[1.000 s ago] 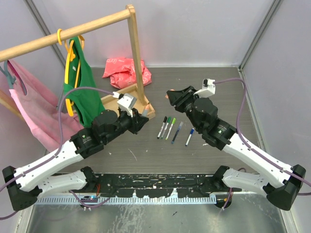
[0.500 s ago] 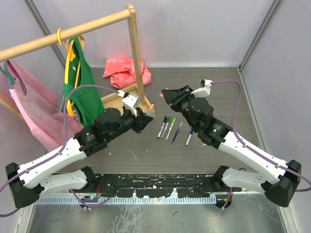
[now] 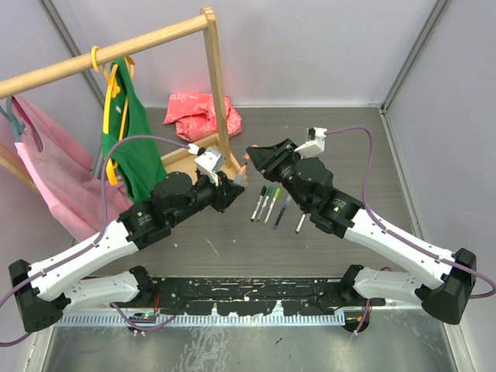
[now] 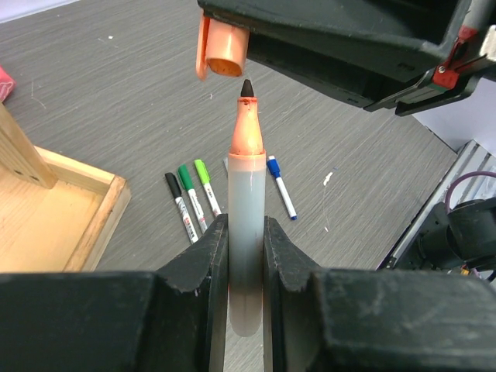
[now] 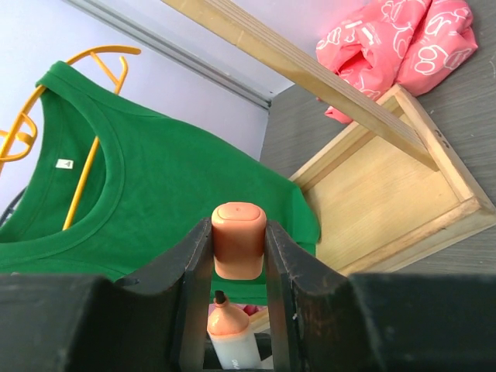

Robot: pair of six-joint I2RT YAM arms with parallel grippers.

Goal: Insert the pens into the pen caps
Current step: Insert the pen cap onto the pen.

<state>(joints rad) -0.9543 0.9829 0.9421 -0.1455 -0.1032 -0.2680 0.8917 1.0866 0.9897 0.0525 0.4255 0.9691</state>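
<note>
Where the two arms faced each other: in the air above the desk [image 3: 232,236], just behind a row of pens and near the foot of the wooden rack [image 3: 217,85].
Left fingers [image 4: 205,260]: closed narrowly on the grey barrel of the orange pen [image 4: 246,194], one finger on each side. The grip sat low on the barrel, so the orange neck and dark tip stood clear beyond the fingers.
Right fingers [image 5: 194,263]: closed on the orange cap [image 5: 239,236], pinching its two sides. Its closed end faced that wrist camera and its open mouth was turned toward the pen.
Pen to cap: the tip pointed at the cap's mouth and stood just short of it. The left wrist view showed a small gap, with the tip a little to one side of the mouth's middle. Not inserted.
Row on desk: five pens [image 3: 273,206] lay side by side, touched by neither arm. One was black-ended, two green-ended, one dark, and one blue-ended lay slightly apart on the right.
Rack: a shallow wooden tray [image 5: 403,186] formed its base. A green shirt [image 5: 155,170] hung from it on a yellow hanger [image 5: 116,51], with a pink garment [image 3: 46,186] at far left.
Back of desk: a crumpled pink-red bag [image 5: 395,39] with white print.
</note>
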